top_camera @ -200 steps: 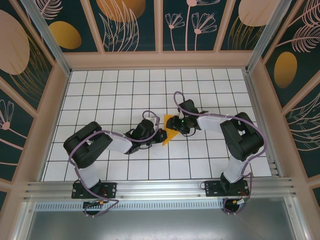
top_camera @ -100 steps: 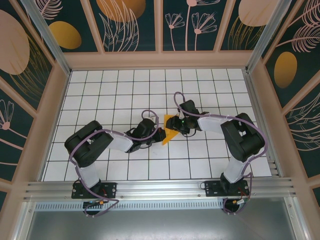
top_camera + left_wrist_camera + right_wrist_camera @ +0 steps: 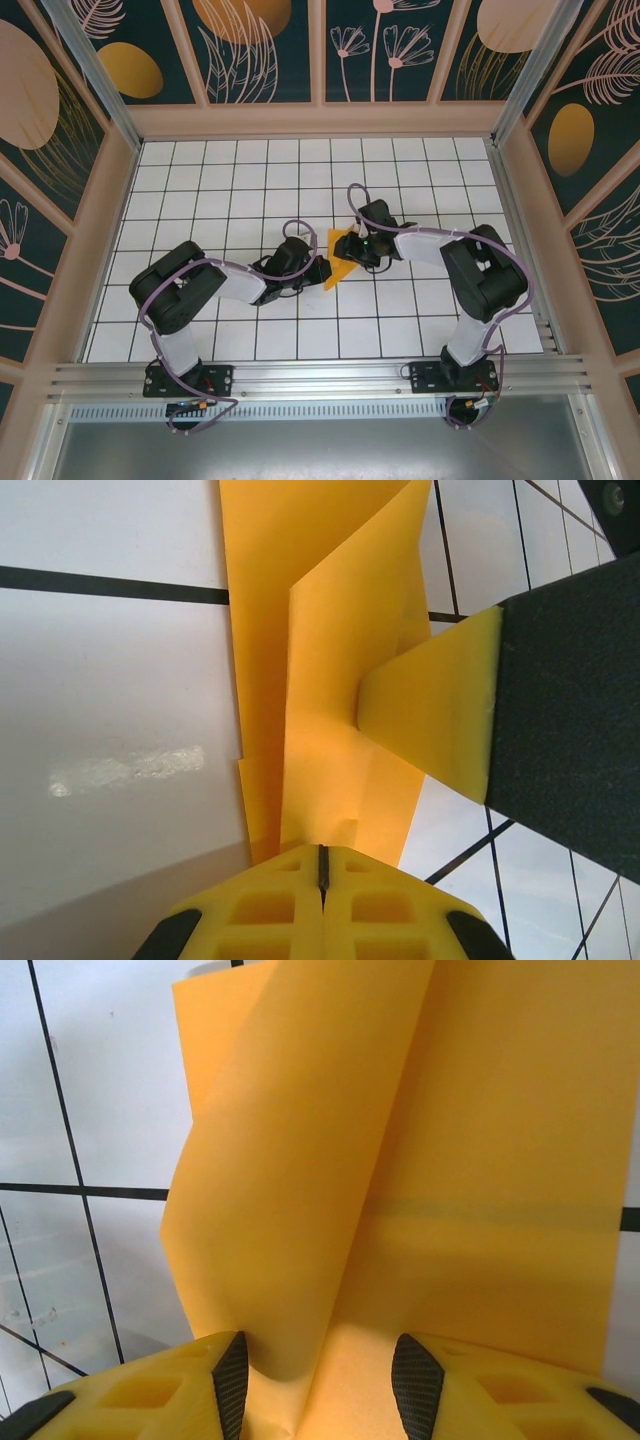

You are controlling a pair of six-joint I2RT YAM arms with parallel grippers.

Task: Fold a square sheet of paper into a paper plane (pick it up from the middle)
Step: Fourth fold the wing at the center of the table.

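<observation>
Nothing else sits on the white grid table, just the two arms crowding the square sheet of paper mid-frame, already creased to a point. From above, the left gripper and right gripper hide the grip. The left wrist cam shows its fingers pressed together, probably pinching the lower edge. The right wrist cam shows its pads apart, a raised flap between them. Dark floral walls all around.
</observation>
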